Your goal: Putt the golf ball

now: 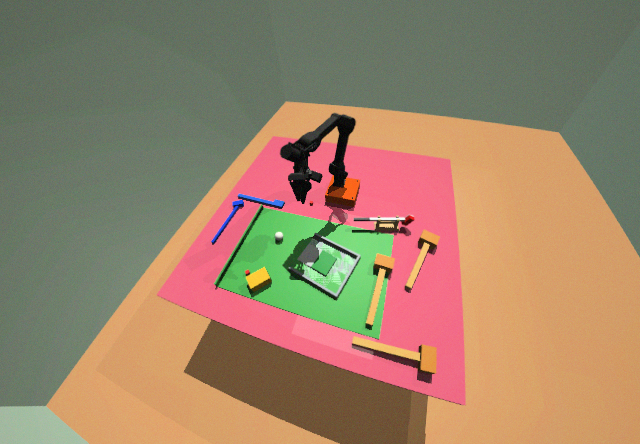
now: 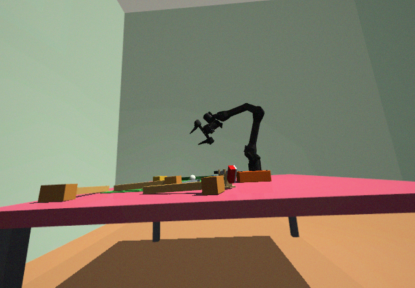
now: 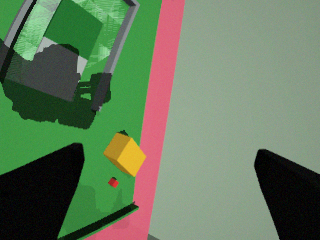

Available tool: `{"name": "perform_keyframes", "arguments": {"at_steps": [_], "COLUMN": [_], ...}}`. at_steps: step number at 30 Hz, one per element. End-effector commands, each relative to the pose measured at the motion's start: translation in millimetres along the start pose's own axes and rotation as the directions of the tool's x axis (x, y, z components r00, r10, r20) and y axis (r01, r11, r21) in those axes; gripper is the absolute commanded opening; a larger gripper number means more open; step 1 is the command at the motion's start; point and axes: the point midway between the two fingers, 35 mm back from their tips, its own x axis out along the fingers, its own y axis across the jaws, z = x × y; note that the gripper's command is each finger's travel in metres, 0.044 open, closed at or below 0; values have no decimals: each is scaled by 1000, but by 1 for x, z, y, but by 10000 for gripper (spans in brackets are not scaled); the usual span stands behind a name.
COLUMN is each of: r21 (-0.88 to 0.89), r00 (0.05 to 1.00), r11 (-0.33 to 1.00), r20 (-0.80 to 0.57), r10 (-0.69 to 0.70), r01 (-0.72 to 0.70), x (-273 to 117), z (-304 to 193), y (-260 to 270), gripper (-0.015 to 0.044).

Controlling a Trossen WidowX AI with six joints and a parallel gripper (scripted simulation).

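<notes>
The red putter, with a red head and a pale shaft, rests on a small wooden stand by the mat's edge near the robot base. The white golf ball sits on the green mat. The raised green lies inside a grey-walled frame; the grey ramp at its ball side is in shadow. My gripper is open and empty, high above the table, away from the putter.
A yellow block and small red cube are on the mat. Another red cube lies near the orange base. Blue clubs lie beyond the dark rail. Wooden mallets lie opposite.
</notes>
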Motion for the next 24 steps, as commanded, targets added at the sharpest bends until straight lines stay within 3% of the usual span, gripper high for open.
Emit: {"name": "perform_keyframes", "arguments": {"at_steps": [1,8,14,18,24], "r21": [84,106,31,-4,-5], "r00": [981,841,637,551,547], "r11": [984,858,658,569,565], "r20": [127,290,287,245,243], "r10": [144,456,715,798,801], "r01": [-155,-502,-752,-822,-825], "x": [34,71,69,58,58], "z": [49,147,221,248,249], "y": [24,82,144,171,173], "gripper": [440,440,440,440,440]}}
